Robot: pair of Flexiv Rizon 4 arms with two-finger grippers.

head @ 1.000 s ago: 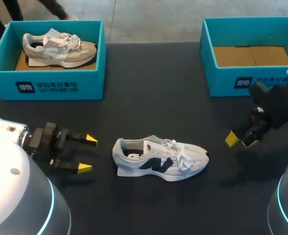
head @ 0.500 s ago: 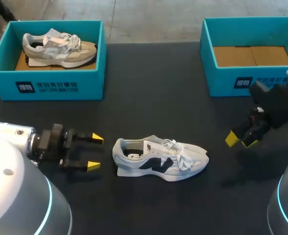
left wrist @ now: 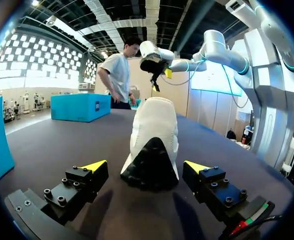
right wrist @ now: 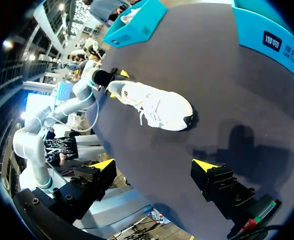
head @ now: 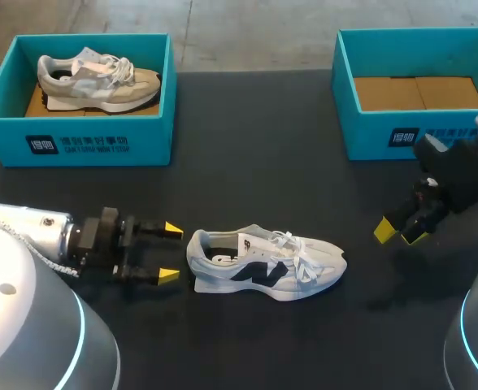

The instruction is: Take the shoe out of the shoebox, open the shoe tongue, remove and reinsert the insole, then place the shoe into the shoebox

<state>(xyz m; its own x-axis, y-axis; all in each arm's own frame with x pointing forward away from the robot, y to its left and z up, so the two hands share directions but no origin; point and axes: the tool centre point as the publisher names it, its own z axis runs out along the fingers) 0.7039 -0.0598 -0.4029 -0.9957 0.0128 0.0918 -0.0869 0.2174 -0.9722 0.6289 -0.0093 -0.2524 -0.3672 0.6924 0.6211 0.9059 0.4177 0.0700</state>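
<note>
A white sneaker (head: 265,263) with a dark side logo and white laces lies on its sole in the middle of the black table, toe pointing right. My left gripper (head: 171,253) stands open just left of its heel. In the left wrist view the heel (left wrist: 152,145) is right ahead of the open gripper (left wrist: 145,166), between the fingers' lines and untouched. My right gripper (head: 397,231) hangs open well to the right of the toe. From the right wrist the sneaker (right wrist: 154,105) lies far ahead of the open gripper (right wrist: 154,164). An empty teal shoebox (head: 418,93) stands at the back right.
A second teal shoebox (head: 80,122) at the back left holds a beige and grey sneaker (head: 97,80). The black table (head: 255,154) lies bare between the boxes and in front of the white sneaker.
My left gripper has moved right across the table, closing in on the sneaker's heel. The right arm and the sneaker have stayed still.
</note>
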